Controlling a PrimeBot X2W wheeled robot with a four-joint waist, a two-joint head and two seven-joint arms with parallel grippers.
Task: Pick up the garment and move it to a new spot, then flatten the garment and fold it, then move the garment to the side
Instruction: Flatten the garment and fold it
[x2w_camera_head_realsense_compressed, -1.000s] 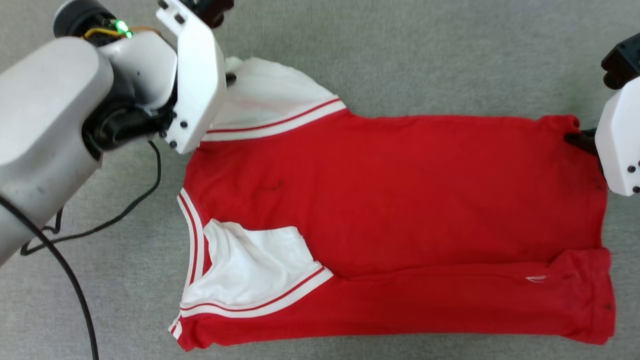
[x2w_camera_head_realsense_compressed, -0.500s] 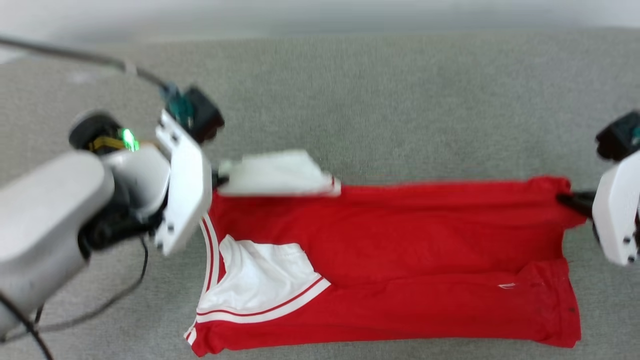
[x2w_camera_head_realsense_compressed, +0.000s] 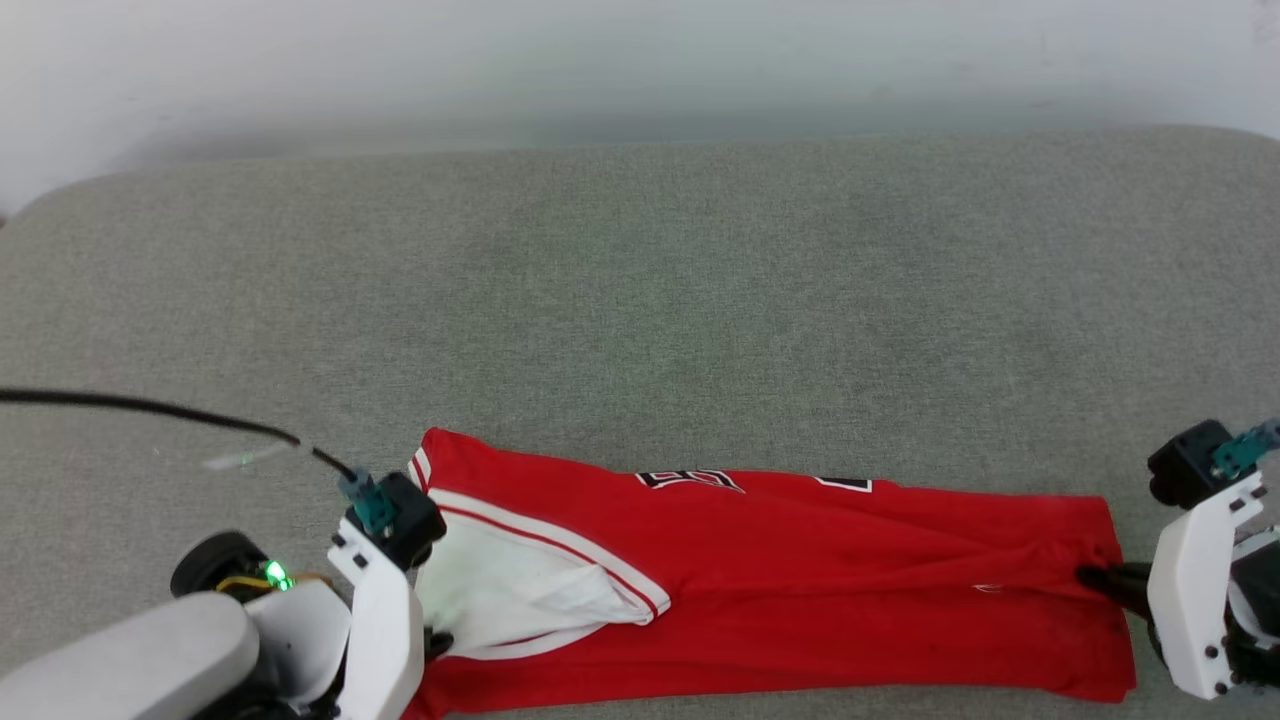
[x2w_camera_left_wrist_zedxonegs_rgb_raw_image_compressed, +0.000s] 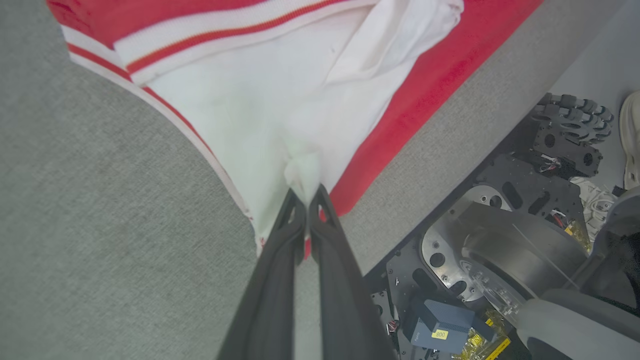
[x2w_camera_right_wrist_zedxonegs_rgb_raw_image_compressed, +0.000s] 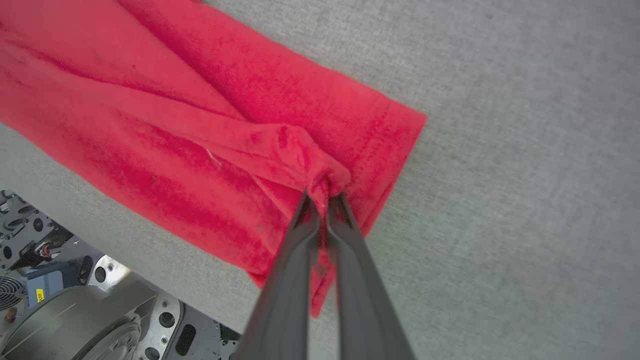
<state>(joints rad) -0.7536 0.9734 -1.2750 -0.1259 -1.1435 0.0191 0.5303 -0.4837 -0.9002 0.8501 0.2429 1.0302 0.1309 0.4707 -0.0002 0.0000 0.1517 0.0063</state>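
Observation:
The garment (x2w_camera_head_realsense_compressed: 800, 580), a red jersey with white sleeves and stripe trim, lies folded lengthwise in a long band near the front edge of the grey surface. Black lettering peeks out along its far fold. My left gripper (x2w_camera_head_realsense_compressed: 437, 641) is shut on a bunch of white sleeve cloth (x2w_camera_left_wrist_zedxonegs_rgb_raw_image_compressed: 300, 165) at the band's left end. My right gripper (x2w_camera_head_realsense_compressed: 1090, 577) is shut on a puckered bit of the red hem (x2w_camera_right_wrist_zedxonegs_rgb_raw_image_compressed: 325, 175) at the right end. In the right wrist view the red cloth (x2w_camera_right_wrist_zedxonegs_rgb_raw_image_compressed: 175, 125) spreads away from the fingertips in soft creases.
The grey padded surface (x2w_camera_head_realsense_compressed: 640, 300) stretches far beyond the jersey to a pale wall (x2w_camera_head_realsense_compressed: 640, 60). A black cable (x2w_camera_head_realsense_compressed: 150, 408) runs in from the left to my left wrist. Below the surface's front edge sits the robot's base (x2w_camera_left_wrist_zedxonegs_rgb_raw_image_compressed: 500, 260).
Both grippers have carried the jersey's far edge over toward the front edge, folding it into a narrow band with lettering now showing. The head camera has tilted up, shifting the whole picture.

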